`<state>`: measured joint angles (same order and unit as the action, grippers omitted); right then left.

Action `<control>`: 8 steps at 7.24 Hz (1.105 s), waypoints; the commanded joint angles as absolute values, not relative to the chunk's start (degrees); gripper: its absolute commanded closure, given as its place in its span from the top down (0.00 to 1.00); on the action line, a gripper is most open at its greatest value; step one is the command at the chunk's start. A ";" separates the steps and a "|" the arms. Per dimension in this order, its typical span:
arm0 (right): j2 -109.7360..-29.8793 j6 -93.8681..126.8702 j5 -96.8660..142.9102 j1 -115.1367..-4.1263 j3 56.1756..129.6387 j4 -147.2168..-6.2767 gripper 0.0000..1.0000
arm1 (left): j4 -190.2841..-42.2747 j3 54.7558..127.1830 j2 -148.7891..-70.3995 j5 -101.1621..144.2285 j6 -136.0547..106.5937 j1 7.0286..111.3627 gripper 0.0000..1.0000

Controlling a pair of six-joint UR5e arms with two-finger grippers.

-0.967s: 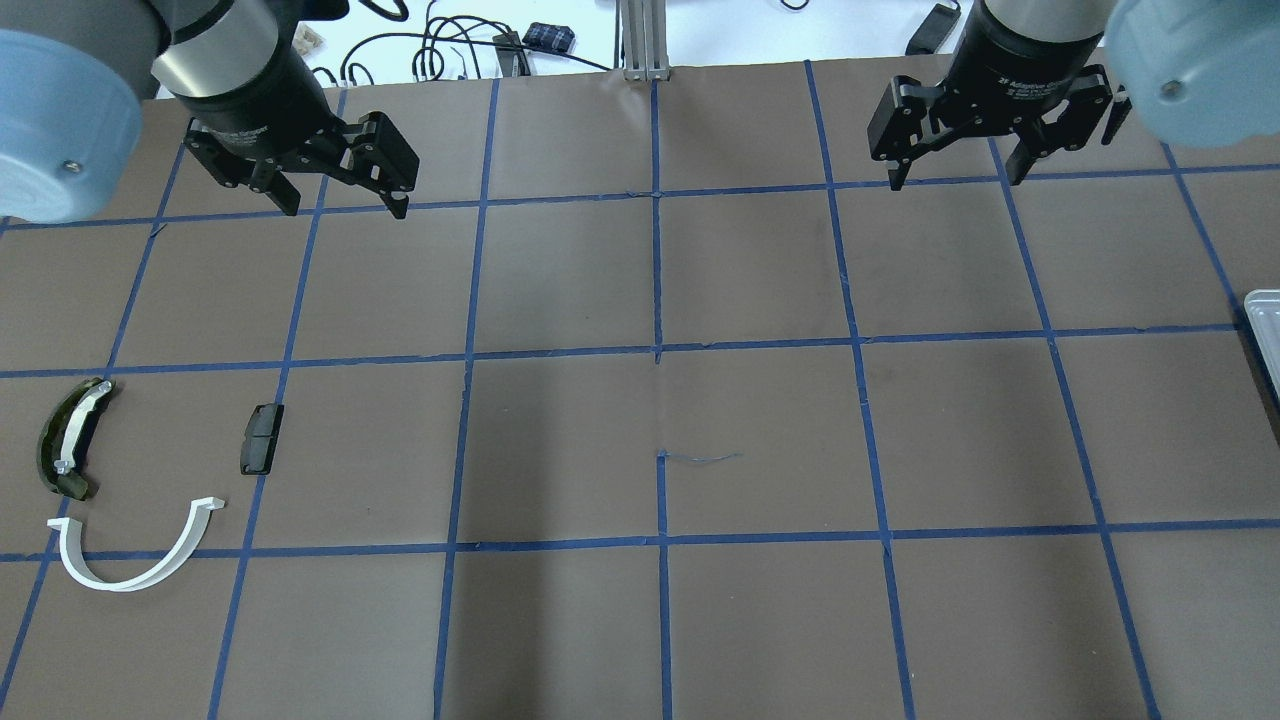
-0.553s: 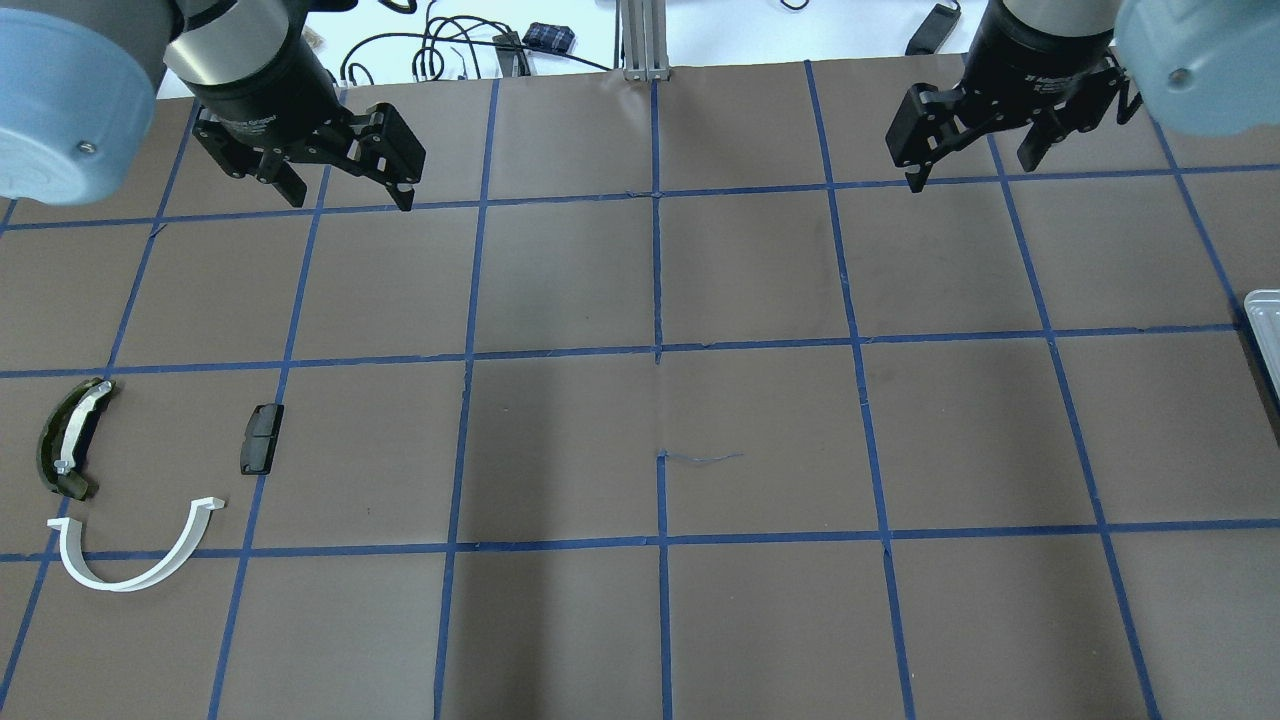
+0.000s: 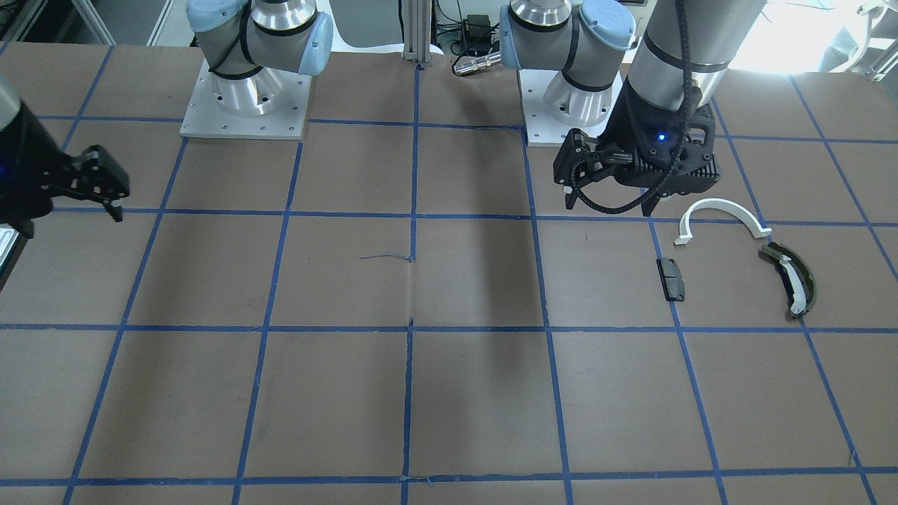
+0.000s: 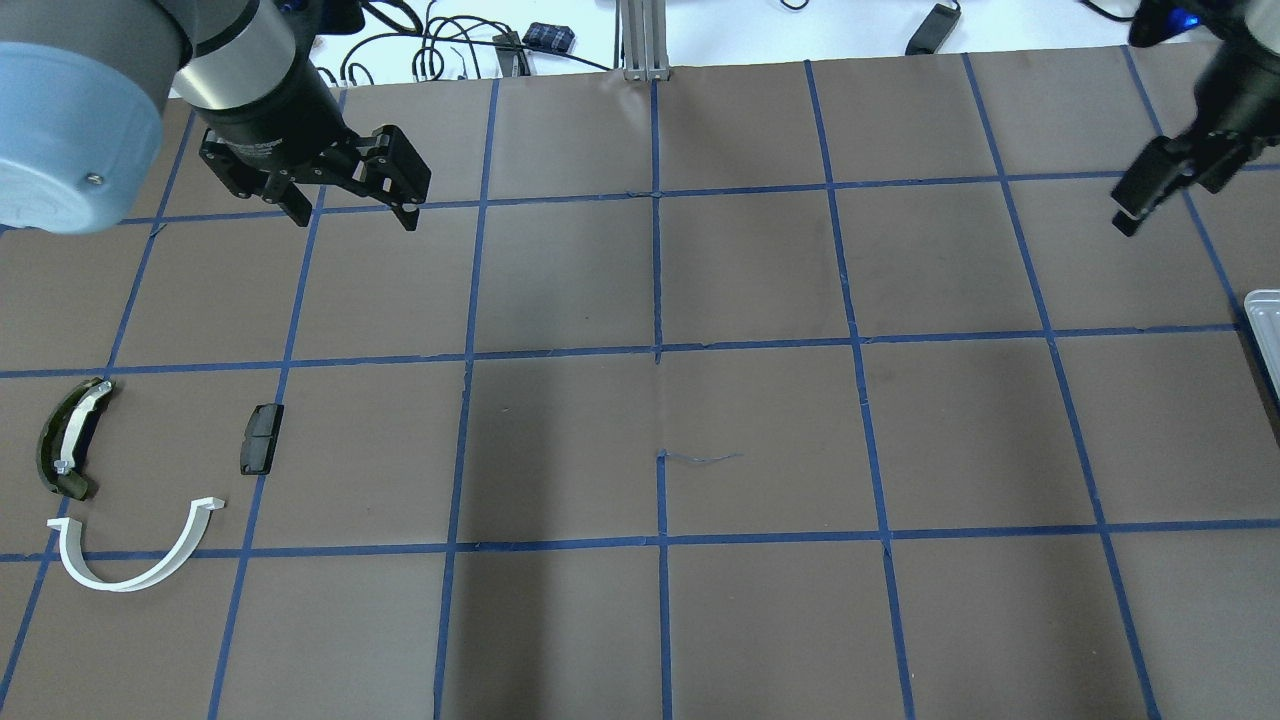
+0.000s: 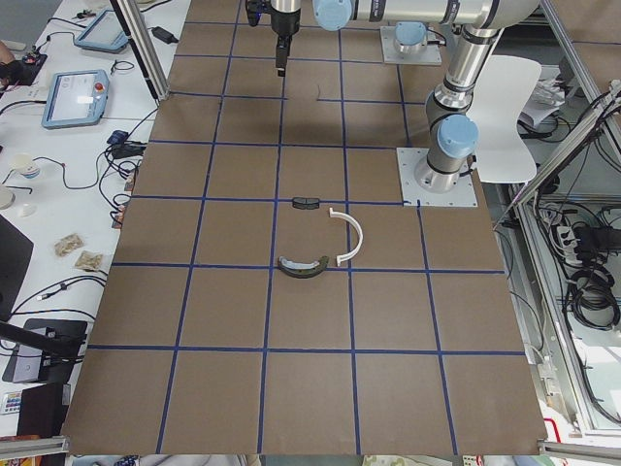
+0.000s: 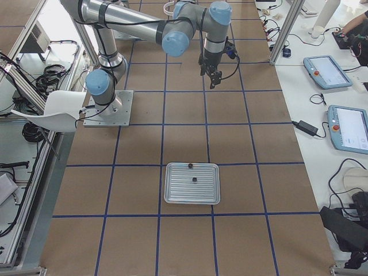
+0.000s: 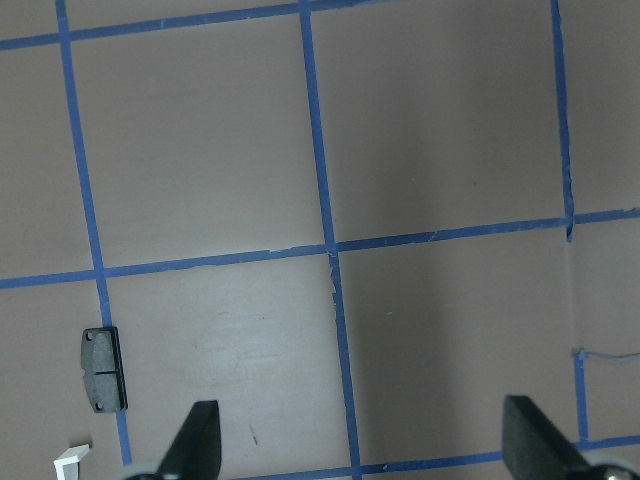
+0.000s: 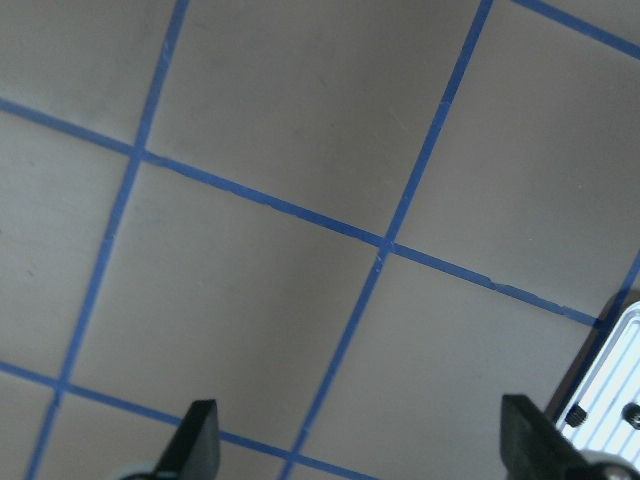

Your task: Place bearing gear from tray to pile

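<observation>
Silver tray (image 6: 178, 194) on the robot's right holds two small dark parts (image 6: 194, 180) — too small to tell which is the gear. Right gripper (image 8: 360, 450) hangs near the tray's corner, jaws spread wide, nothing between. Left gripper (image 4: 355, 215) likewise spread and empty — over the brown mat (image 4: 760, 430), apart from the pile (image 3: 672, 278): white arc (image 4: 125, 585), black block (image 4: 261, 438), olive piece (image 4: 68, 440). Pile lies well apart from the tray.
</observation>
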<state>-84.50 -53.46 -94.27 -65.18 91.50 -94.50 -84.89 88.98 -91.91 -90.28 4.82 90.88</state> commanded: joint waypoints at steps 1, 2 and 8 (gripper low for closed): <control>-80.98 -77.24 -93.61 -50.42 95.61 -101.36 1.00 | -84.81 88.16 -92.63 -90.61 4.57 90.88 1.00; -76.60 -90.31 -94.04 -47.40 95.36 -106.21 0.99 | -84.81 87.89 -92.72 -90.53 4.57 90.88 1.00; -63.12 -122.25 -90.81 -41.57 96.06 -119.97 0.88 | -84.81 87.98 -92.55 -90.70 4.57 91.05 1.00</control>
<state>-64.84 -121.23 -92.59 -41.92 96.02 -119.47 -84.81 88.01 -92.62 -90.60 4.51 91.06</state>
